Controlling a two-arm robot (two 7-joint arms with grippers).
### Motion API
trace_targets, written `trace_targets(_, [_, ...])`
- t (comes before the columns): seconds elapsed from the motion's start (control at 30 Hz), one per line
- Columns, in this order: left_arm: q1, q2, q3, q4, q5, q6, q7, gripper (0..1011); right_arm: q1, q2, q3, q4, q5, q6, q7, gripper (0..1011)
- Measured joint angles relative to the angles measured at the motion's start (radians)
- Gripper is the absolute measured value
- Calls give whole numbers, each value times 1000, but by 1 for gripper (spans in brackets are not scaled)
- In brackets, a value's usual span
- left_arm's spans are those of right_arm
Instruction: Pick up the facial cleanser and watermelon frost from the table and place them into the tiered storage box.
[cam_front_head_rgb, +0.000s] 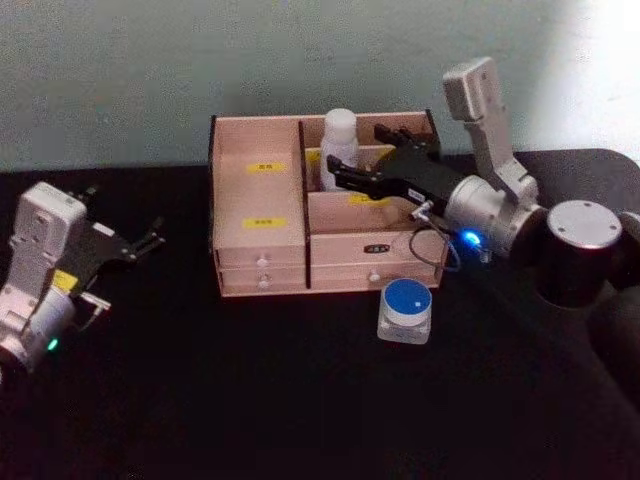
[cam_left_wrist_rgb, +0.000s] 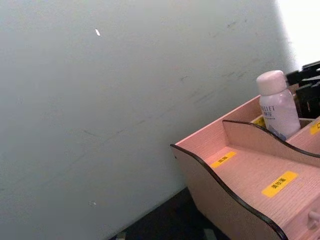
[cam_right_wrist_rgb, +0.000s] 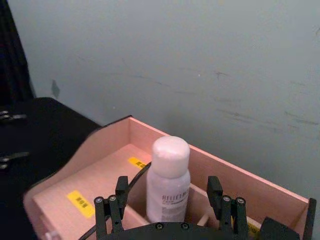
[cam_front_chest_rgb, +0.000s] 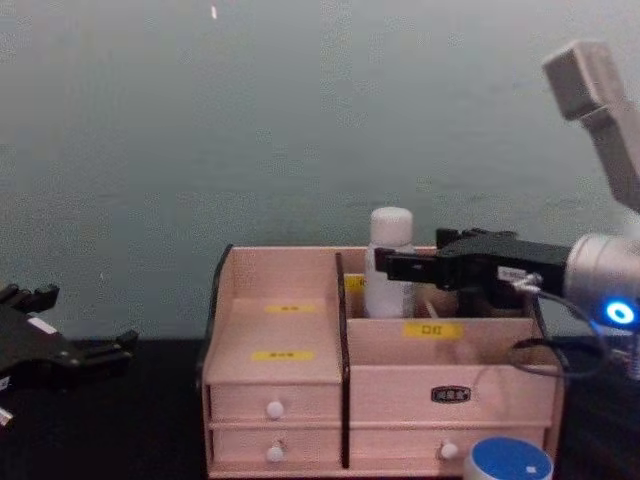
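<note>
Head view — right hand (cam_front_head_rgb: 352, 148) wide around boxed facial cleanser (cam_front_head_rgb: 338, 135), left hand (cam_front_head_rgb: 125, 215) wide, parked.

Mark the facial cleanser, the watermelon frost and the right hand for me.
facial cleanser (cam_front_head_rgb: 338, 145): head view, the bottle's white body.
watermelon frost (cam_front_head_rgb: 406, 298): head view, its blue lid.
right hand (cam_right_wrist_rgb: 168, 186): right wrist view, midway between its fingertips.

The black worktop (cam_front_head_rgb: 250, 400) carries two things directly. The tiered storage box (cam_front_head_rgb: 262, 200) stands toward its far side, about the middle, with its drawers facing the near edge. The watermelon frost (cam_front_head_rgb: 406, 310) sits upright, blue lid up, just near of the box's right end, by the lower right drawer.
</note>
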Motion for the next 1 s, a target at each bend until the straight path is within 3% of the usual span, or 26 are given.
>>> trace_targets(0.33, [0, 0, 0, 0, 0, 0, 0, 1001, -156, 110, 26, -223, 58, 40, 26, 1002])
trace_targets(0.5, [0, 0, 0, 0, 0, 0, 0, 1001, -229, 160, 33, -300, 84, 46, 34, 1002])
trace_targets(1.0, [0, 0, 0, 0, 0, 0, 0, 1001, -399, 293, 37, -460, 142, 125, 26, 1002])
